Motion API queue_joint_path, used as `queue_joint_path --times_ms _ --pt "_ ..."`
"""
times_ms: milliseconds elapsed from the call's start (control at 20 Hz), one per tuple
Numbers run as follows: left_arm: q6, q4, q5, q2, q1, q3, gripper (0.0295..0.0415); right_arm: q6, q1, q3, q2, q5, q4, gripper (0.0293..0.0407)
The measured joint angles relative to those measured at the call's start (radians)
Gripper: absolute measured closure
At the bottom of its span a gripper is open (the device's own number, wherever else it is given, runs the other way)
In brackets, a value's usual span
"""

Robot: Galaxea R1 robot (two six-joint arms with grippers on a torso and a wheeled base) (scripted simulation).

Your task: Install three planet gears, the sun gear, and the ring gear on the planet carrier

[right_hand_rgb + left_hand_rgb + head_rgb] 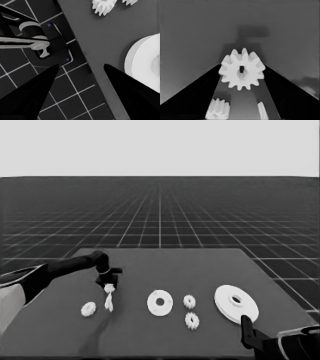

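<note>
From my head view the right gripper (246, 326) shows only partly at the corner. My right wrist view cuts off the larger round part (146, 67) and two gears (103, 6).

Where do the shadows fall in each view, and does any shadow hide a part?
Head view: the left end effector, shut on a gear, throws a faint streak across the table toward its near edge, hiding nothing. Left wrist view: its blocky shadow lies beyond the gear. Right wrist view: only slight shade beside the larger round part; the right end effector is parked, open.
</note>
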Motion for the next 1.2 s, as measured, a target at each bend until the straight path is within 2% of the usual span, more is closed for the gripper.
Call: queue_joint_path --times_ms 50,400,450,550,900,950,1000,1100,1200 --pt "0.000 0.000 0.000 0.000 0.000 0.000 0.0398 0.000 0.000 0.000 0.000 0.000 0.000 0.0315" --pt "0.000 0.000 0.000 0.000 0.000 0.000 0.0398 0.000 0.000 0.000 0.000 0.000 0.000 0.0315" --pt "-0.045 -0.028 0.063 -0.044 -0.055 0.102 0.0398 0.000 0.000 0.000 0.000 0.000 0.000 0.0315" --pt "-0.067 -0.071 0.118 -0.070 -0.135 0.157 0.0398 0.000 0.000 0.000 0.000 0.000 0.000 0.0315" --pt "-0.069 -0.096 0.144 -0.074 -0.171 0.166 0.0398 0.000 0.000 0.000 0.000 0.000 0.000 0.0315" --pt "-0.360 -0.059 0.172 -0.005 -0.168 0.313 0.0398 0.000 0.000 0.000 0.000 0.000 0.000 0.0315" --pt "-0.498 -0.048 0.191 0.155 -0.165 0.332 0.0398 0.000 0.000 0.000 0.000 0.000 0.000 0.0315" --pt "-0.551 -0.046 0.200 0.350 -0.163 0.225 0.0398 0.000 0.000 0.000 0.000 0.000 0.000 0.0315" --pt "-0.549 -0.047 0.201 0.420 -0.162 0.156 0.0398 0.000 0.000 0.000 0.000 0.000 0.000 0.0315"
